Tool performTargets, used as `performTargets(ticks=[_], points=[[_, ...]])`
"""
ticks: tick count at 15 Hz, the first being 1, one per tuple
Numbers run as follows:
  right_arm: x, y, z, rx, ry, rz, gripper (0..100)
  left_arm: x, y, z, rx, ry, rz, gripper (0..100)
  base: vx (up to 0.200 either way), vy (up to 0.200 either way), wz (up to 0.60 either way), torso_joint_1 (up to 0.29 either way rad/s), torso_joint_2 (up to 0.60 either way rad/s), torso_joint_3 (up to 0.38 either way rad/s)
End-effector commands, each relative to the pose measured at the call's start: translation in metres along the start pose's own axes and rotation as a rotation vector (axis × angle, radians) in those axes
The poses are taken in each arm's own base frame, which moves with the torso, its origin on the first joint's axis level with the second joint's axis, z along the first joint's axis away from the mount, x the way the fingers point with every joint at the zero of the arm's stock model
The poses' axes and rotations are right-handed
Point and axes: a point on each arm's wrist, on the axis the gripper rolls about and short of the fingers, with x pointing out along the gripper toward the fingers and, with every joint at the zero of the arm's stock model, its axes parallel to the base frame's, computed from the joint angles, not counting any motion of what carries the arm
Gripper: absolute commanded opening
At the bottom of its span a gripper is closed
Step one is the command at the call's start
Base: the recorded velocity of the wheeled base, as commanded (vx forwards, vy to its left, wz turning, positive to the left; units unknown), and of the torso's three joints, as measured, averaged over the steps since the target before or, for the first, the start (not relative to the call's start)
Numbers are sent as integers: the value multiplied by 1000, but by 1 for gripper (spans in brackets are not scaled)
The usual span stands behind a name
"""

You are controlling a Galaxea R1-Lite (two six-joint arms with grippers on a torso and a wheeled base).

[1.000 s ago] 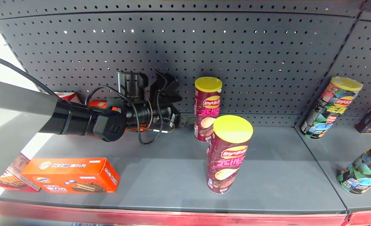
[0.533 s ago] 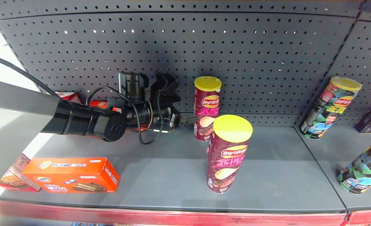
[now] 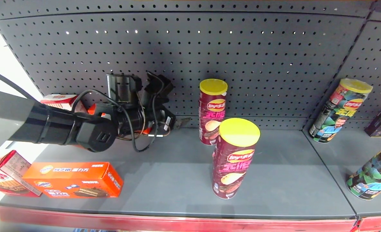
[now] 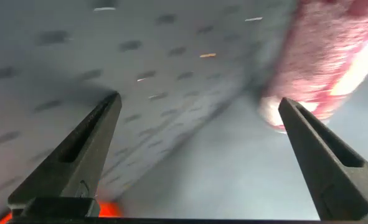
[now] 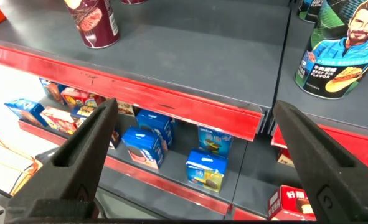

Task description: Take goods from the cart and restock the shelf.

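At the back edge of the shelf [image 3: 164, 187] stands the rear chip can [image 3: 213, 111], upright; the left gripper [image 3: 181, 122] hangs near it, jaws wide, empty. Likely light, stiff, slick: grip mid-body, gently. Right gripper [image 5: 193, 109]: wide, empty.

Logo label on front maroon can [image 3: 230, 161], orange box [image 3: 72, 178]; small print seemingly illegible.

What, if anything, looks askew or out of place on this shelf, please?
The red box at the front left corner sits at an angle to the orange box beside it, seemingly tilted. The front maroon can and rear maroon can stand upright; nothing looks spilled or damaged.
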Motion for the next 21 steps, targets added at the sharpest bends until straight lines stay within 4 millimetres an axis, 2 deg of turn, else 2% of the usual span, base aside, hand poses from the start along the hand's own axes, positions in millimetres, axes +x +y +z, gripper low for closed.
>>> performTargets(ticks=[1, 3, 9, 16, 21], points=[[0, 0, 0, 0, 1, 1, 100, -10, -3, 2, 29, -7, 45, 100, 0, 0, 0, 0, 0, 0], [0, 0, 0, 0, 1, 1, 100, -10, -8, -4, 48, 5, 90, 100, 0, 0, 0, 0, 0, 0], [0, 0, 0, 0, 1, 1, 100, 13, -41, 3, 63, -19, 148, 100, 0, 0, 0, 0, 0, 0], [0, 0, 0, 0, 1, 1, 100, 22, -48, 3, 64, -26, 133, 100, 0, 0, 0, 0, 0, 0], [0, 0, 0, -1, 1, 1, 100, 22, -49, 4, 62, -29, 131, 100, 0, 0, 0, 0, 0, 0]])
